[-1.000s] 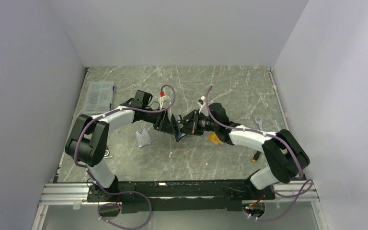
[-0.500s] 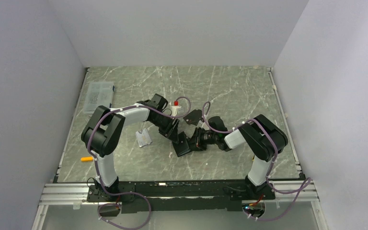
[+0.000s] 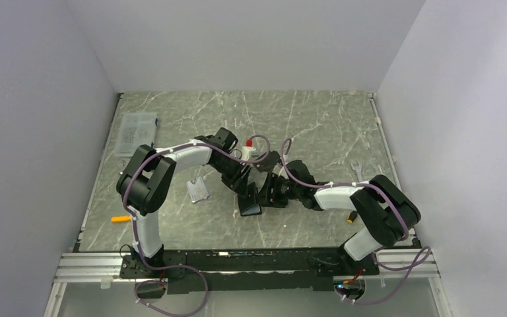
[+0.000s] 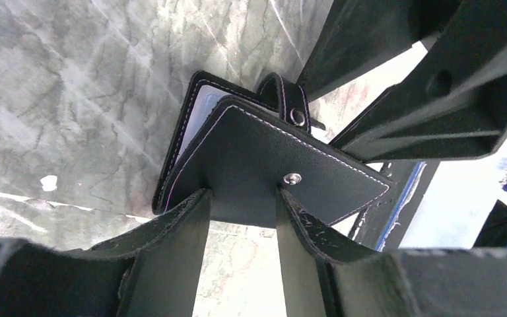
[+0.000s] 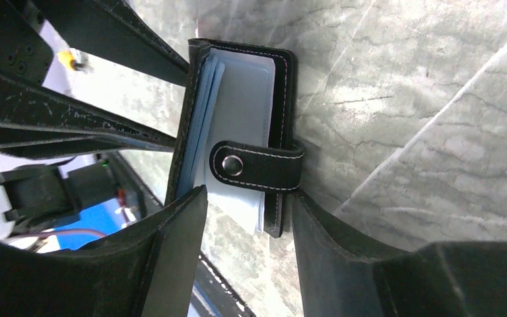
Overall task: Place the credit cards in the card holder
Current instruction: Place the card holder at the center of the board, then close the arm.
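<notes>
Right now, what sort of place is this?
Likely a robot lab test cell: plain white walls box in a marbled table, two arms are bolted to a metal rail at its near edge, and a parts box and wrench lie on it.

Black card holder (image 4: 272, 153), pink stitching; grey white-veined table (image 3: 323, 119).

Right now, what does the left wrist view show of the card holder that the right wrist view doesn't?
Left wrist only: the card holder from outside, its plain black cover and snap stud, framed by the partly shut left gripper. Right wrist only: the bluish clear pockets inside, framed by the open right gripper. Both: the snap tab and the marble table.
</notes>
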`<control>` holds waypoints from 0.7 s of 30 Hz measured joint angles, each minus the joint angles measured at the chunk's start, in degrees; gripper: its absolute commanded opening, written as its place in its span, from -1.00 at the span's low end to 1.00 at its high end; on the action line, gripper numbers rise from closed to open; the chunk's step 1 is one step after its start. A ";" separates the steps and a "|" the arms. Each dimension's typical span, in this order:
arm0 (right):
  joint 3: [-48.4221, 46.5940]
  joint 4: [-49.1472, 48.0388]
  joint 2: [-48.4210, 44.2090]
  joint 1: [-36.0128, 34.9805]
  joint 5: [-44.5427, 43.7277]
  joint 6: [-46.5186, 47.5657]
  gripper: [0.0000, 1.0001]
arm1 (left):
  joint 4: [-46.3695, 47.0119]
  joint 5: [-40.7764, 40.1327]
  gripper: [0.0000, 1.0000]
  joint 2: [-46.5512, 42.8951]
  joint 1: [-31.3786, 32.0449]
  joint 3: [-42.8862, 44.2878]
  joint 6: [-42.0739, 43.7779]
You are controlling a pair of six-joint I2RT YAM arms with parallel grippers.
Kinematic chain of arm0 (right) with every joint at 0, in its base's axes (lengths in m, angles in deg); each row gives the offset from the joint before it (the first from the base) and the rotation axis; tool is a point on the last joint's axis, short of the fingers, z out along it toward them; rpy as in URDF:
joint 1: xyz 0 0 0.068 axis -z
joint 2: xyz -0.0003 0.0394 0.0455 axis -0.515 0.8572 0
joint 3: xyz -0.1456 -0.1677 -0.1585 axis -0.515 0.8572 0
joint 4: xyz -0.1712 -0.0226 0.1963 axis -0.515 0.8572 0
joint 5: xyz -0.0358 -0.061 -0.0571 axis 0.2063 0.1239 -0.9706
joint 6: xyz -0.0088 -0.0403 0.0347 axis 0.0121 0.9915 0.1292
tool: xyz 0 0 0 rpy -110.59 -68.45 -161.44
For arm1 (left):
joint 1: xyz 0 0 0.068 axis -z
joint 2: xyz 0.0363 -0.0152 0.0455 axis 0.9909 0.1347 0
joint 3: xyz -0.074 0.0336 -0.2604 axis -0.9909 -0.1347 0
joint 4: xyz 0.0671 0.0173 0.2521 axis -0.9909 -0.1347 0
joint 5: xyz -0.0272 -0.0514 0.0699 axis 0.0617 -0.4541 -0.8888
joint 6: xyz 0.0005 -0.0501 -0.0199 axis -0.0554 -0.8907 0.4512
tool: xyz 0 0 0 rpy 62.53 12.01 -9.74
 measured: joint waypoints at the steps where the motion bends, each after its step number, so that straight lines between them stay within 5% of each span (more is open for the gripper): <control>1: -0.39 1.18 -0.46 -0.72 -1.42 0.55 0.05 | -0.13 -0.50 -0.03 -0.07 0.39 0.07 0.52; 21: -3.39 22.51 -10.58 -15.93 -41.62 1.64 -0.14 | 0.55 -4.42 -0.03 -1.97 3.48 -1.18 8.20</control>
